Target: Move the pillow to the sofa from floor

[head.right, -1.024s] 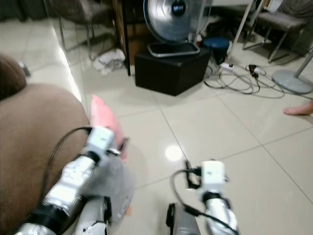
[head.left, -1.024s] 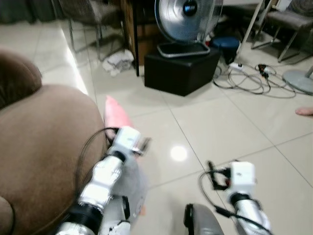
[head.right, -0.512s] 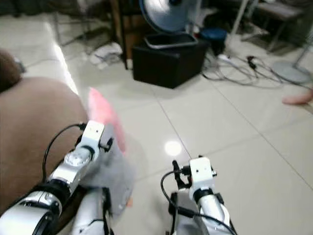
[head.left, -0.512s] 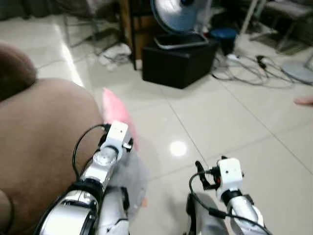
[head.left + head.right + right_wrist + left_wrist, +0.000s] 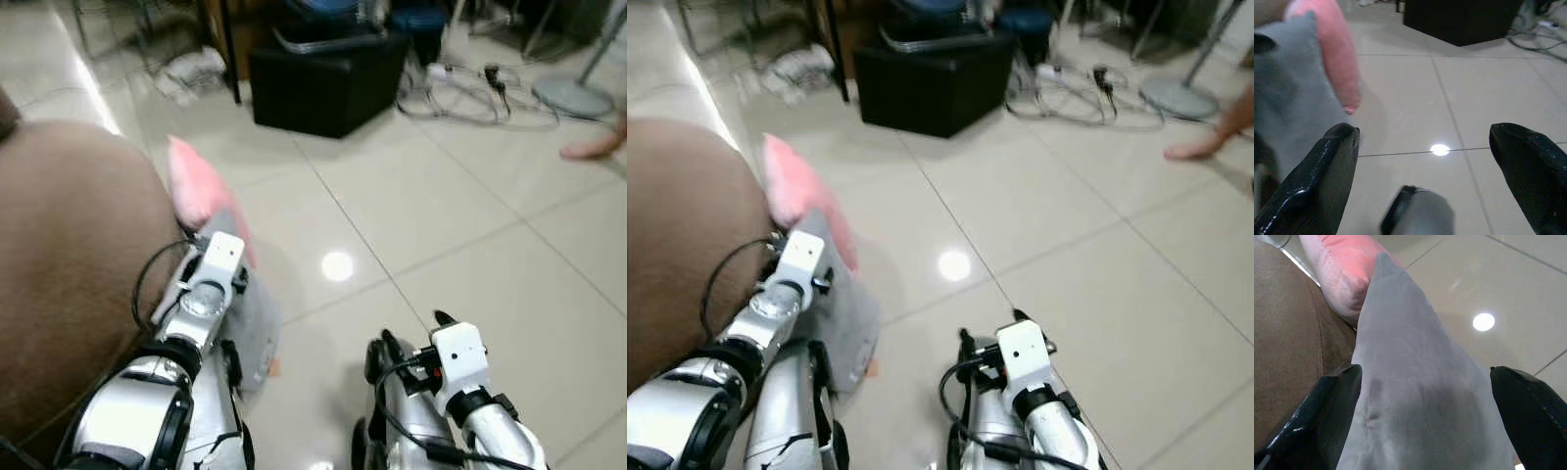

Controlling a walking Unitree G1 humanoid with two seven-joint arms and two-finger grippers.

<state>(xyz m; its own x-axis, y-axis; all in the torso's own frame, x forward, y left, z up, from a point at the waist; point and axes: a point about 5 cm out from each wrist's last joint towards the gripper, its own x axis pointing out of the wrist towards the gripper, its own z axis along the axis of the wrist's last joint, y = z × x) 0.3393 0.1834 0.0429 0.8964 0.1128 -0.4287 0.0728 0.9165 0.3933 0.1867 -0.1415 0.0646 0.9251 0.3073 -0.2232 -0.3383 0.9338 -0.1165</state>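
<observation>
Floor: glossy pale tiles with thin grout lines, one bright round light reflection near the middle. Brown sofa stands on it at the left side. Pink pillow and grey pillow rest on the floor, both leaning against the sofa's side, the grey one just in front of the pink. Toward the far edge: black box, tangled cables, crumpled cloth, round stand base. A person's bare foot at the right edge.
</observation>
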